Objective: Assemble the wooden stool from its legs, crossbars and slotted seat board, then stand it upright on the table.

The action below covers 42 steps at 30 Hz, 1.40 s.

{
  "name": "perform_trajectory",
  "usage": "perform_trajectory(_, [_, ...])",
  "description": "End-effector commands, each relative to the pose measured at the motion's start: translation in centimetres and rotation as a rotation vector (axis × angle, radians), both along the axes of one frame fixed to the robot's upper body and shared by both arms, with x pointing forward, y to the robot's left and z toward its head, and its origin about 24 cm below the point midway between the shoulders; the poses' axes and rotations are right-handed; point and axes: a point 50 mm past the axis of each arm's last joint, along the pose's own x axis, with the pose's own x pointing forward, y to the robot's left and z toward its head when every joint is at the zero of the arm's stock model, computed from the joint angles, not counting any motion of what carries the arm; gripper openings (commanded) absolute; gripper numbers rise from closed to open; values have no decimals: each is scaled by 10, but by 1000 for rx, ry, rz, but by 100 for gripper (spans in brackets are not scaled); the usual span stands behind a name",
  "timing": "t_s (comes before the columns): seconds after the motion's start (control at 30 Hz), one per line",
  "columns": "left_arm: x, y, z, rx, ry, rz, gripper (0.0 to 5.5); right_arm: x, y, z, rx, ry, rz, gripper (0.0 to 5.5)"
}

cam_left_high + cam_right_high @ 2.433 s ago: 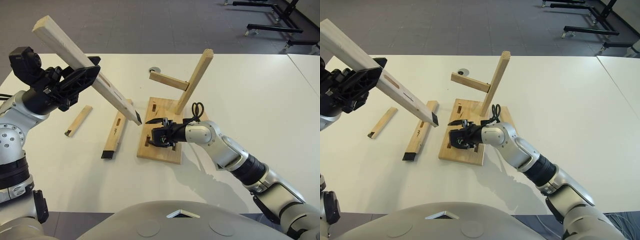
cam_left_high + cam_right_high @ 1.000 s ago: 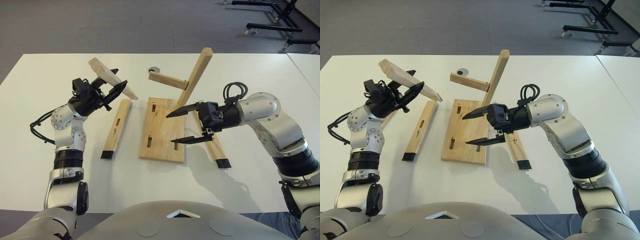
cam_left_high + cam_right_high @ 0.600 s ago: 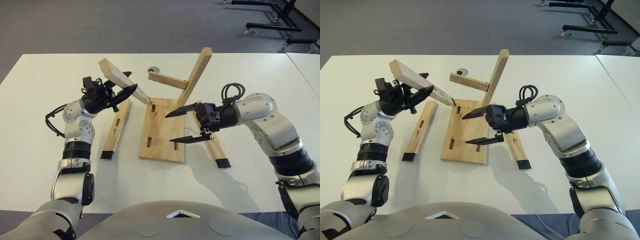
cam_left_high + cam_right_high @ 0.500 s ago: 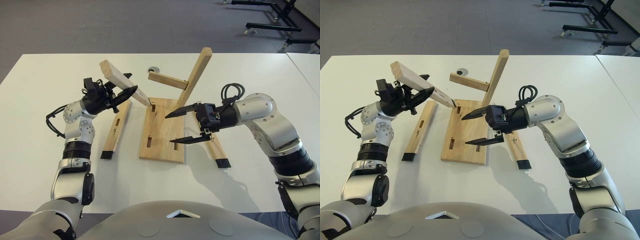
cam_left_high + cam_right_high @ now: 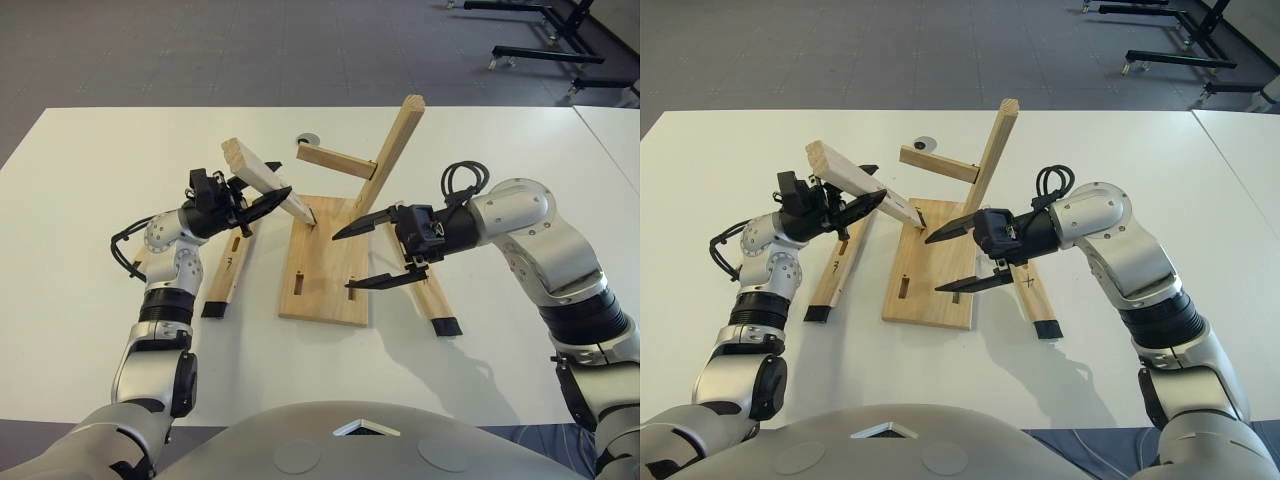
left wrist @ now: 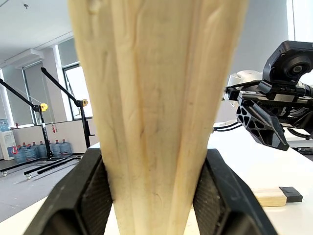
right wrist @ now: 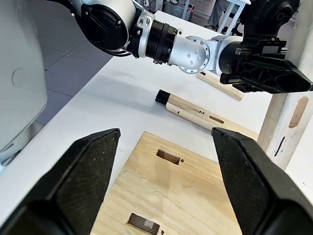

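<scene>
Handwritten mark (image 5: 1028,281) on right-side lying leg (image 5: 1035,302)

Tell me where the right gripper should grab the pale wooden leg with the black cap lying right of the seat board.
Probably pinch the pale wooden leg across its long sides near the black cap, from straight above: it lies flat, both sides free. The open right gripper hovers nearby.

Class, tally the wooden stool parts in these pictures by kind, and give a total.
leg: 4
crossbar: 2
seat board: 1
total: 7
</scene>
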Motion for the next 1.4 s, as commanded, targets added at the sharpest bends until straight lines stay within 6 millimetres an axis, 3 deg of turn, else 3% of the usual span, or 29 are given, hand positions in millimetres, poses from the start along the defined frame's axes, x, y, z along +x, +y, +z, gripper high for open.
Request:
perform_trajectory(0.03, [-3,-2,-11,77,3,0,202,3,-2,7,-16,-29,9,345])
perform_trajectory(0.4, [-2,27,17,185,-108,57,202,-6,3,4,-9,1,15,345])
perform_trajectory(0.6, [-2,33,34,182,-125,26,202,-12,9,1,4,10,1,345])
perform_trajectory(1.23, [-4,22,6,334,-38,-60,202,-13,10,1,4,8,-18,345])
perform_trajectory(1.4, [-5,17,8,365,0,-121,202,-18,14,14,73,66,-1,345])
